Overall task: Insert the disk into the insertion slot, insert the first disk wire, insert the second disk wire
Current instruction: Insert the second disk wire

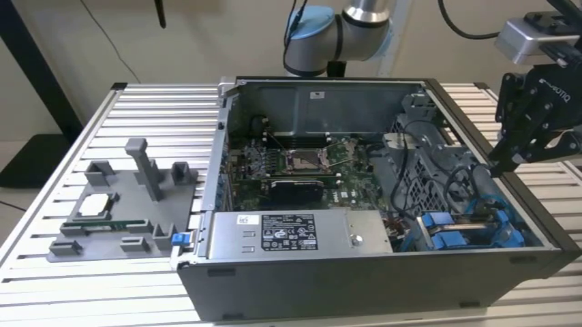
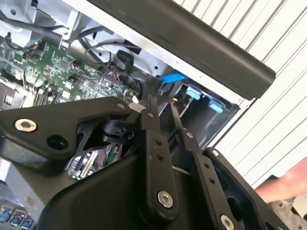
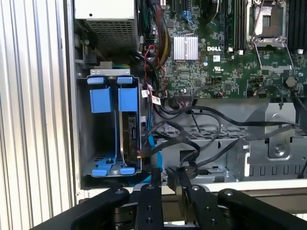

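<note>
The disk (image 3: 128,136) stands edge-on inside the insertion slot (image 3: 84,139), a bay of the grey drive cage, with its blue carrier tab (image 3: 127,98) facing out. A second blue carrier (image 3: 100,98) fills the neighbouring bay. Black wires (image 3: 201,143) and a thin blue wire (image 3: 151,143) loop beside the cage. A black connector (image 3: 191,168) lies right at my gripper (image 3: 170,175). In the exterior view my gripper (image 1: 498,165) hangs over the case's wall on the exterior view's right, above the cage with its blue carriers (image 1: 446,230). In the second wrist view my gripper (image 2: 162,100) points at the blue carrier (image 2: 172,76).
The open computer case (image 1: 364,279) lies on a slatted metal table (image 1: 155,102). Inside are the motherboard with its processor socket (image 1: 304,160) and the power-supply box (image 1: 300,231). A grey fixture (image 1: 127,204) stands on the exterior view's left. A person's hand (image 2: 283,184) shows beside the case.
</note>
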